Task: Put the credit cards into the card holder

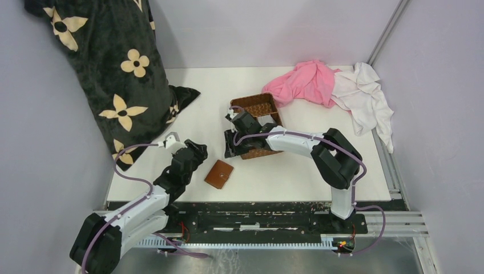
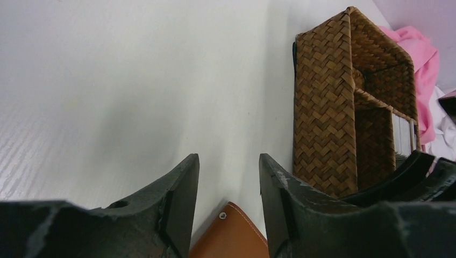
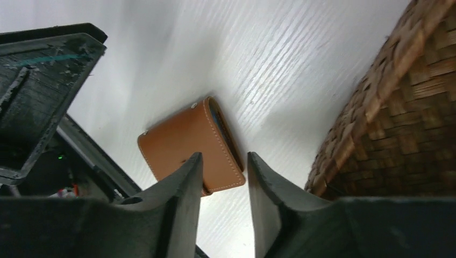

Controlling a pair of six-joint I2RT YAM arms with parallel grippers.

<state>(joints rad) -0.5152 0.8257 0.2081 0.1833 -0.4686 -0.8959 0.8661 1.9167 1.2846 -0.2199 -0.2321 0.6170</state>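
Observation:
The card holder [image 1: 220,174] is a brown leather wallet lying closed on the white table [image 1: 297,171], near the front edge. My left gripper [image 1: 198,152] hovers just left of it, open and empty; in the left wrist view only the holder's corner [image 2: 232,234] shows below the left gripper [image 2: 228,158]. My right gripper [image 1: 231,147] hangs by the wicker basket's near-left corner, open, nothing between its fingers. Through the right gripper [image 3: 225,156] I see the card holder [image 3: 183,142] below. Pale thin credit cards [image 2: 402,134] seem to stand on edge inside a basket compartment.
The brown woven basket [image 1: 259,108] stands mid-table; its wall [image 3: 398,118] is close beside my right gripper. A dark flowered cushion [image 1: 108,68] leans at the back left. Pink cloth [image 1: 305,83] and white cloth [image 1: 365,97] lie at the back right.

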